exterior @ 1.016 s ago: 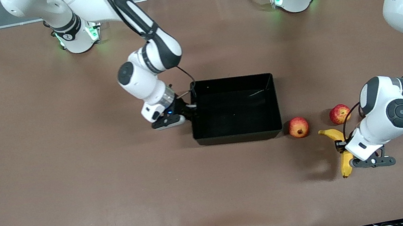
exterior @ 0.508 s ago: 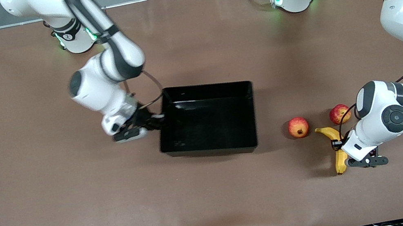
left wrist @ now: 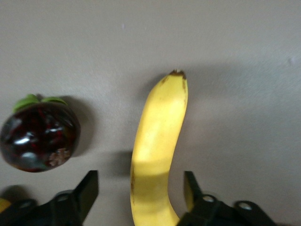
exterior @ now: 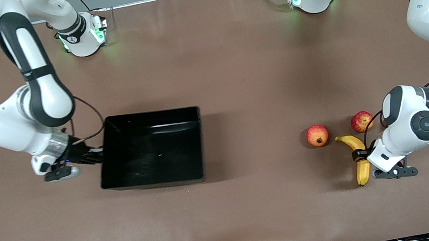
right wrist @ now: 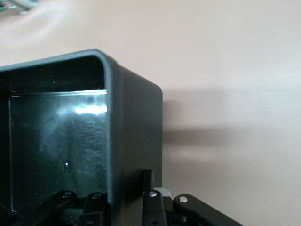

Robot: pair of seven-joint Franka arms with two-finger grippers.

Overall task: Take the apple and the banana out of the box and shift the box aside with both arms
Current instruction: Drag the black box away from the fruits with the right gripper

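Note:
The black box (exterior: 151, 114) lies toward the right arm's end of the table. My right gripper (exterior: 93, 155) is shut on its end wall, with one finger (right wrist: 148, 180) outside the wall (right wrist: 134, 136) and the other inside; the gripper (right wrist: 126, 197) shows low in the right wrist view. The yellow banana (exterior: 347, 142) lies toward the left arm's end. My left gripper (exterior: 361, 158) is down over its middle and open, with fingers (left wrist: 88, 188) on either side of the banana (left wrist: 160, 136); the gripper (left wrist: 140, 190) is not touching it. The red apple (exterior: 361, 121) sits just farther from the camera than the banana.
A round orange-red fruit with a dark crown spot (exterior: 317, 136) sits beside the banana toward the box. The left wrist view shows a dark red round fruit with green leaves (left wrist: 40, 136) beside the banana. The left arm's wrist (exterior: 422, 121) hangs beside the apple.
My right gripper has pulled the box a long way toward the right arm's end of the table. My left gripper has stayed around the banana, which shifted slightly.

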